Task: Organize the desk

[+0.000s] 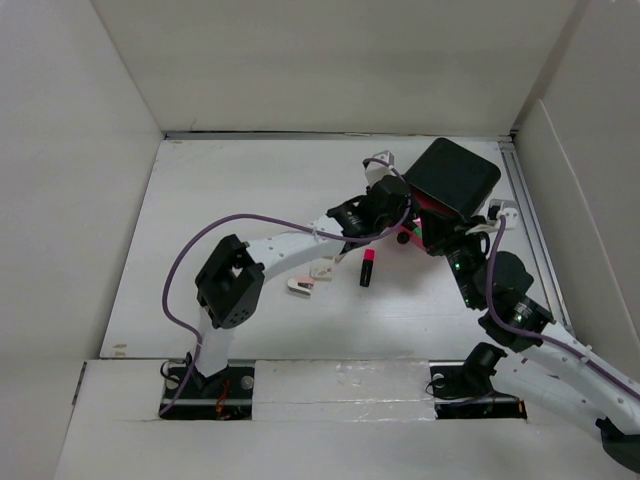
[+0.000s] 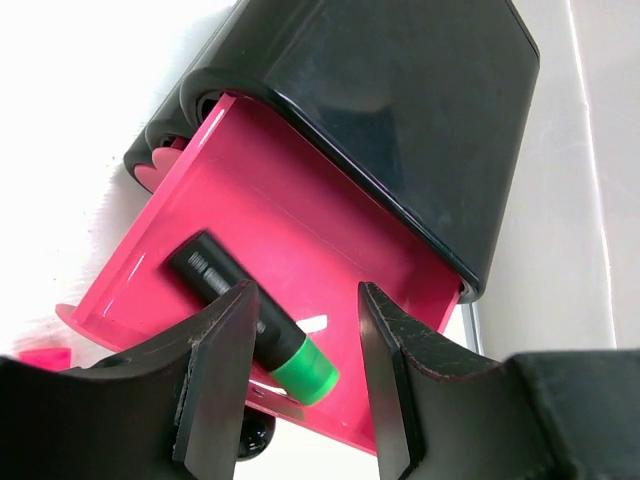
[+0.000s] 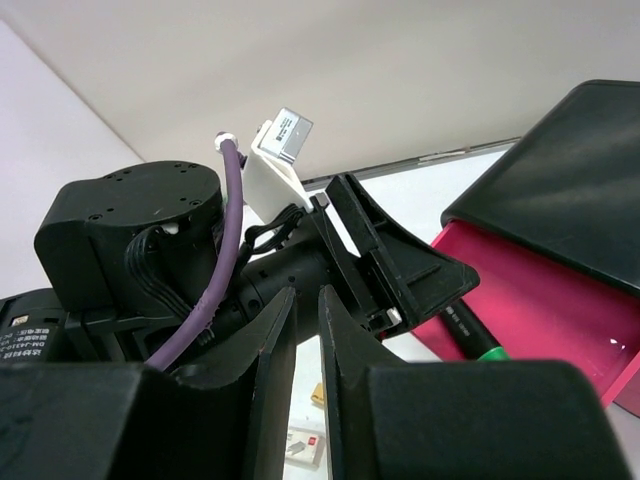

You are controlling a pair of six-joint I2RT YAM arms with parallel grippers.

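The white desk (image 1: pixel 250 200) carries a black drawer box (image 1: pixel 455 175) at the back right, with its pink drawer (image 2: pixel 300 220) pulled out. In the drawer lies a black marker with a green cap (image 2: pixel 250 315). My left gripper (image 2: pixel 305 292) hangs just above the drawer, open; its fingers stand either side of the marker's green end without pinching it. My right gripper (image 3: pixel 305 292) hovers close in front of the box, facing the left wrist. Its jaws stand a slim gap apart with nothing between them. The marker (image 3: pixel 470 330) also shows in the right wrist view.
A pink-and-black marker (image 1: pixel 368 267) lies on the desk in front of the left gripper. Two small white items (image 1: pixel 300 285) (image 1: pixel 322 268) rest beside the left forearm. White panel walls border the desk, and a metal rail (image 1: pixel 530 220) runs along its right edge.
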